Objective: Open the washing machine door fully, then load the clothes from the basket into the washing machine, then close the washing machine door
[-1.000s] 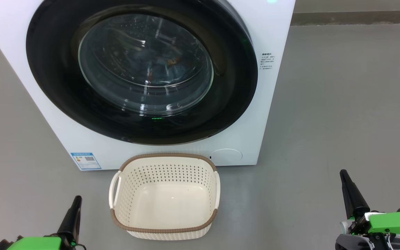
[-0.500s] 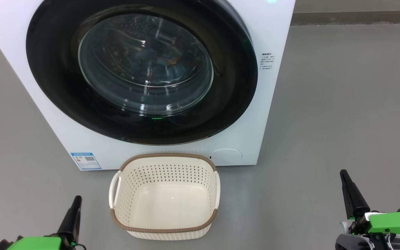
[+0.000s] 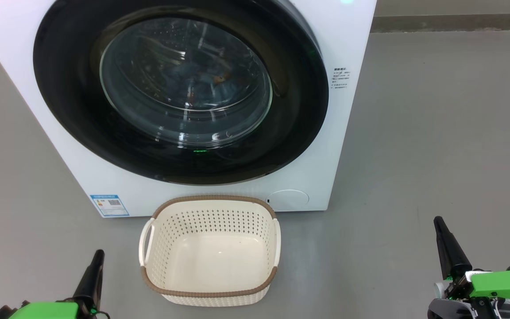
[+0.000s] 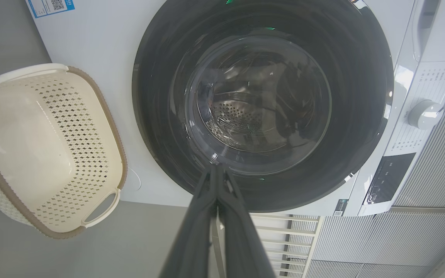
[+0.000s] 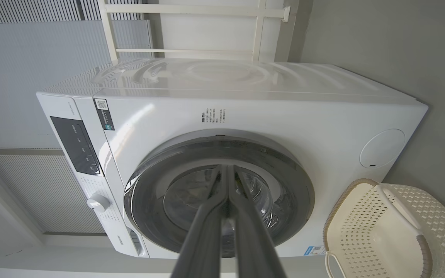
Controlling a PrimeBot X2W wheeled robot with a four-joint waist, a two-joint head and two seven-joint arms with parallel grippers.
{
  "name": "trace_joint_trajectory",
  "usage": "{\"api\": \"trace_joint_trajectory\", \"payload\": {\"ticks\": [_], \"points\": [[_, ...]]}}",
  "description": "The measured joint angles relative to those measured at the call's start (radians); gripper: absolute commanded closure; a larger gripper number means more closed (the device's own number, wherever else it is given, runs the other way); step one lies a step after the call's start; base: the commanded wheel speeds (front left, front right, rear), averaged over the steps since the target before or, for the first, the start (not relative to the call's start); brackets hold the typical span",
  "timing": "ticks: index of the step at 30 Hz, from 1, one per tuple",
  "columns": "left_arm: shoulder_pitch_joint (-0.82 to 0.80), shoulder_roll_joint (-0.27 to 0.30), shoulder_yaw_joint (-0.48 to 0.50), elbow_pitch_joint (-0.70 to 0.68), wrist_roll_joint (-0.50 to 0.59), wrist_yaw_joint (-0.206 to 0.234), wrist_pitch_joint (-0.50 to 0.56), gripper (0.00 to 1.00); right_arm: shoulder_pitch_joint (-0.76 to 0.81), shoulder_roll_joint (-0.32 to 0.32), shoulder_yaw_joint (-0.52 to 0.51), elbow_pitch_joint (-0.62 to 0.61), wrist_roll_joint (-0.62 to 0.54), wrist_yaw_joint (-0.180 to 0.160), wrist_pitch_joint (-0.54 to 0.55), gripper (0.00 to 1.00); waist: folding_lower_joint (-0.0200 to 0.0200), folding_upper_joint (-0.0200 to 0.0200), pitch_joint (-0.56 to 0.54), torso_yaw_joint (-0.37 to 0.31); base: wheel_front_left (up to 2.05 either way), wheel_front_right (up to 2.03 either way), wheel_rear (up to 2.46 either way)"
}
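Note:
The washing machine point(image 3: 352, 48) stands white and square in front of me. Its round black door point(image 3: 73, 110) lies shut against the front. Through the glass porthole I dimly see bluish clothes point(image 3: 204, 82) with an orange spot inside the drum. The cream basket point(image 3: 214, 197) sits on the floor just below the door, with nothing in it. My left gripper point(image 3: 98, 253) is at the lower left and my right gripper point(image 3: 437, 220) at the lower right; both are shut on nothing and well apart from the basket. Both wrist views show the closed fingers point(image 4: 207, 216) point(image 5: 207, 231) pointing at the door.
A blue label sticker point(image 3: 109, 205) and a round white flap point(image 3: 287, 200) sit low on the machine's front. The control panel has a white knob point(image 4: 425, 114). Grey floor spreads on both sides. A white rack point(image 5: 191, 29) stands behind the machine.

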Motion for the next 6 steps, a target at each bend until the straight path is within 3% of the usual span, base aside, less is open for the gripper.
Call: {"api": "trace_joint_trajectory", "payload": {"ticks": [6], "points": [[0.0,0.0,0.0,0.0,0.0,0.0,0.0,1.0,0.0,0.002,0.0,0.0,0.0,0.0,0.0,1.0,0.0,0.0,0.0,0.0,0.0,0.0,0.0]]}}
